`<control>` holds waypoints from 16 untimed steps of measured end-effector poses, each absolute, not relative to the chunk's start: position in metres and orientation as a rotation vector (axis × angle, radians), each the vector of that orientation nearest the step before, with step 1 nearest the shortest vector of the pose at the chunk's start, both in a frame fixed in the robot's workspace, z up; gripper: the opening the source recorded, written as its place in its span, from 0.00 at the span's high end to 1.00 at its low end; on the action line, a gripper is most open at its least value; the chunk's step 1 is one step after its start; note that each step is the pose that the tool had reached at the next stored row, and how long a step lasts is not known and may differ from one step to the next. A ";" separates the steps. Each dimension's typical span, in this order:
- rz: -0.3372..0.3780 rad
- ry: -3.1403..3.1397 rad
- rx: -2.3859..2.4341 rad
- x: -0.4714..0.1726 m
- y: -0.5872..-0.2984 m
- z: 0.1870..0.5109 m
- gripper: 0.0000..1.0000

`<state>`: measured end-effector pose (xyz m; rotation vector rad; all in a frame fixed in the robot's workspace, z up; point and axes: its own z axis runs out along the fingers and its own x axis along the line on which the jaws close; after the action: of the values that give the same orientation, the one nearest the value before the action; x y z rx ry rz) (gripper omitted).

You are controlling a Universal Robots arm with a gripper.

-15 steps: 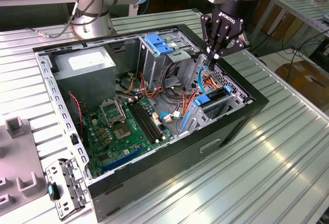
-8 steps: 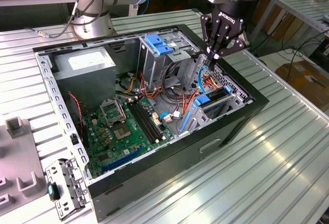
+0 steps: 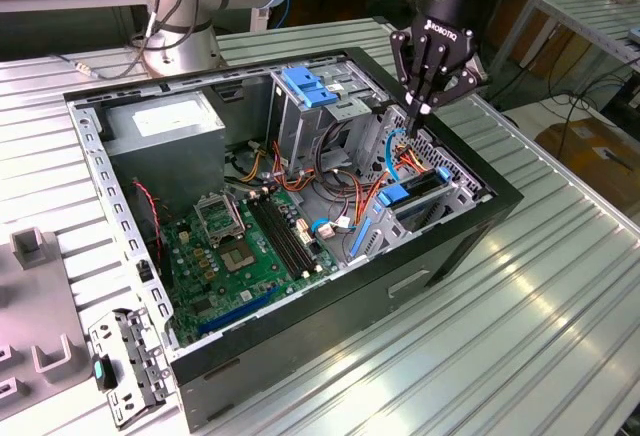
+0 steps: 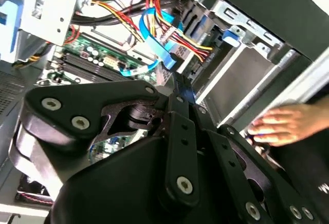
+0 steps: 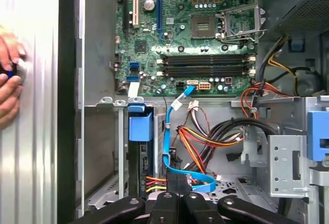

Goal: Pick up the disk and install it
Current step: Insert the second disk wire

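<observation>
Exterior view: high, angled down across the open computer case (image 3: 300, 206). First wrist view: straight down onto the motherboard (image 5: 195, 39). Second wrist view: close, tilted, perhaps sideways. Shared: blue cable (image 5: 172, 147), drive bay.

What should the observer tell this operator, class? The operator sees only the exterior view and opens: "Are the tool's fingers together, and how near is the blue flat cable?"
Observer: In the first wrist view the black tool has its fingers together, right beside the lower loop of the blue flat ribbon cable. I cannot tell whether they pinch it.
Operator: I see the silver metal disk in its blue plastic bracket, standing inside the black metal computer case. Is anything just outside the case?
Observer: Yes. In both wrist views a person's hand lies just outside the case wall.
</observation>
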<state>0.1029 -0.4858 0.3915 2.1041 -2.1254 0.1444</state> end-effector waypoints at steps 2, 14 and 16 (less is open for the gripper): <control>0.160 -2.117 2.096 0.104 -0.479 0.391 0.89; 0.263 -2.062 2.037 0.106 -0.462 0.384 0.83; 0.278 -2.054 2.029 0.106 -0.461 0.382 0.82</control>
<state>0.1060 -0.4611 0.3819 2.0286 -2.0541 0.2779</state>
